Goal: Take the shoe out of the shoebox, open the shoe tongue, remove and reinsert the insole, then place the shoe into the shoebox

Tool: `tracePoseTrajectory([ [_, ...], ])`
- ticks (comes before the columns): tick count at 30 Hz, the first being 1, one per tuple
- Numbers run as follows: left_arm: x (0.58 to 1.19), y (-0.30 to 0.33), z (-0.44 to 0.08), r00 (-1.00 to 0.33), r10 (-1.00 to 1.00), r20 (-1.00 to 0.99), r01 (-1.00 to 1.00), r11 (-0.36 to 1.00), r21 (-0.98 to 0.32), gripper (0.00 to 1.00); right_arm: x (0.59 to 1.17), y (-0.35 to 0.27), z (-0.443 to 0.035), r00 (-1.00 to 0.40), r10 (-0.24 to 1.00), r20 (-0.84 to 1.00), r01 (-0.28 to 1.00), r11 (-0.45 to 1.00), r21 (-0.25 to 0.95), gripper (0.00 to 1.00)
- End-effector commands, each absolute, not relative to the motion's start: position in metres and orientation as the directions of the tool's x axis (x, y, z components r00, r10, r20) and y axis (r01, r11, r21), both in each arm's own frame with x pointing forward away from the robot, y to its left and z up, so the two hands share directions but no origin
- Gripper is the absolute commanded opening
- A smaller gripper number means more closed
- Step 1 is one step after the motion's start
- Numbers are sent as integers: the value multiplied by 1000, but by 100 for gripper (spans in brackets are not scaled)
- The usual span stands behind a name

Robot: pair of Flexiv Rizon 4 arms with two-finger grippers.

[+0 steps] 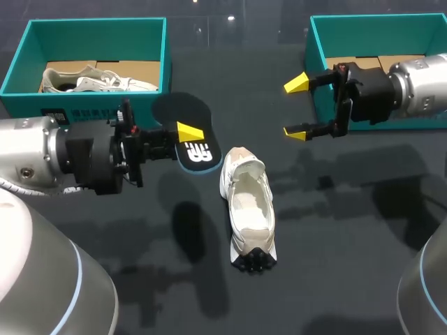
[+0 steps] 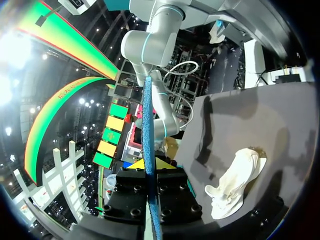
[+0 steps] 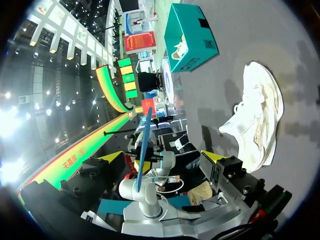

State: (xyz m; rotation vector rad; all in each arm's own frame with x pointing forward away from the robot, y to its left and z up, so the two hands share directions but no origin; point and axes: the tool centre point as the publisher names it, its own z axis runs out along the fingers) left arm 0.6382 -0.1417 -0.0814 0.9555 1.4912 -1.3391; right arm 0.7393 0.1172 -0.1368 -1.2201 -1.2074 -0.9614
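Note:
A white shoe (image 1: pixel 248 206) (image 2: pixel 235 180) lies on the dark table near the middle, its opening facing up. It also shows beside my left gripper and ahead of my right one (image 3: pixel 257 115). My left gripper (image 1: pixel 187 134) hovers left of the shoe's far end, shut on the black insole (image 1: pixel 183 125), which it holds off the table. In the left wrist view the insole (image 2: pixel 148 125) stands edge-on between the yellow tips (image 2: pixel 149 165). My right gripper (image 1: pixel 297 107) hangs open and empty in front of the right teal shoebox (image 1: pixel 318 63). Its fingers spread wide in its own view (image 3: pixel 162 157).
A second teal shoebox (image 1: pixel 42 105) at the back left holds another white shoe (image 1: pixel 98 80); it also shows in the right wrist view (image 3: pixel 190 37). Bare dark table lies around the shoe and toward the front edge.

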Motion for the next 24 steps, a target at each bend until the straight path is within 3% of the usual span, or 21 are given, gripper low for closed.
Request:
tracePoseTrajectory([
  [1,638,-142,-83,-296,-18,-955,947,125,-296,0,741,122,-138,149,75,986,977,143,-158,100],
  [24,642,-143,-85,-288,-13,-958,948,138,-287,0,742,124,-139,159,74,985,975,146,-169,100],
])
